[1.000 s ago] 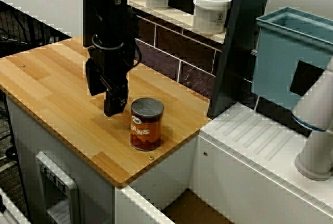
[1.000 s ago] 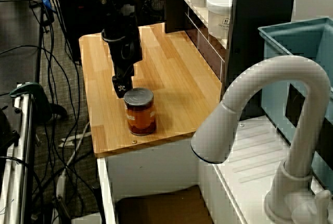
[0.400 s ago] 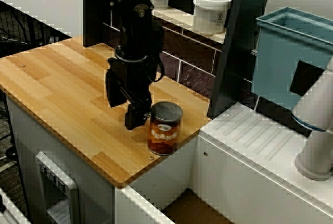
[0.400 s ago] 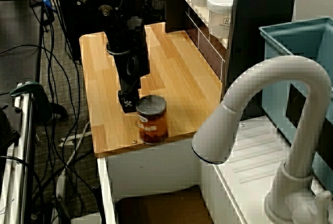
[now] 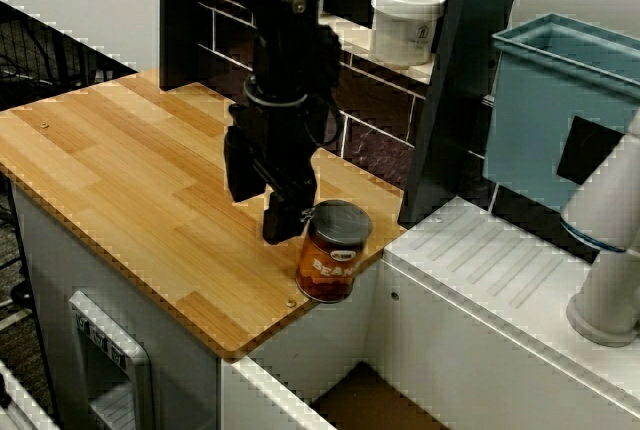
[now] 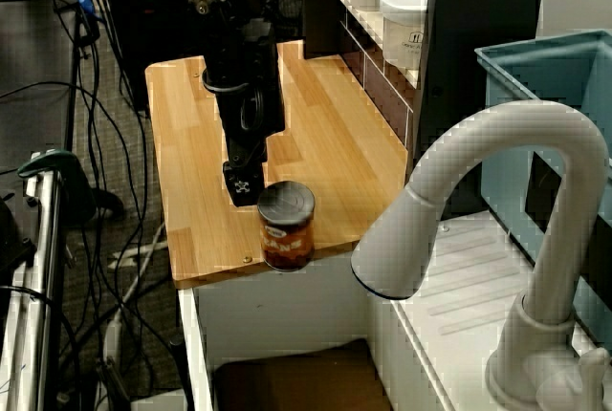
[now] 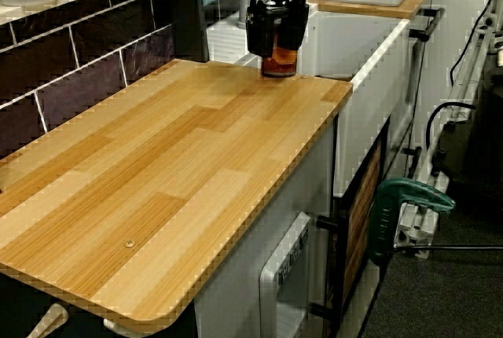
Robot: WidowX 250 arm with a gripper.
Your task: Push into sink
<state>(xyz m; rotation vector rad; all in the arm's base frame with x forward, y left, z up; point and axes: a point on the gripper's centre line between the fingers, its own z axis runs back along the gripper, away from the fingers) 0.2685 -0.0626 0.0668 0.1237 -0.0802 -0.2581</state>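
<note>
Pale wood planks make up the table (image 5: pixel 130 190), which fills the left of the front view and ends at a rounded edge beside white cabinetry. Above its right half hangs the black arm (image 5: pixel 285 60), and its fingers (image 5: pixel 283 220) point down to the tabletop; their tip touches or nearly touches the left side of the can (image 5: pixel 333 250). Whether the fingers are parted or pressed together cannot be told from any view, and they grasp nothing. The can, with a grey lid and an orange-brown label, stands at the very right edge of the table, tilted slightly, its base partly past the rim. In the side view the can (image 6: pixel 287 225) sits at the table's near edge, directly above the sink (image 6: pixel 287 382), whose brown floor shows below between white walls. In the front view only a corner of the sink (image 5: pixel 375 400) appears at the bottom. Right of the can lies the white ribbed drainboard (image 5: pixel 500 270), then the white tap (image 5: pixel 610 250), with a teal bin (image 5: pixel 550 120) behind. Two white jars (image 5: pixel 405 22) stand on the ledge above the dark tiles.
</note>
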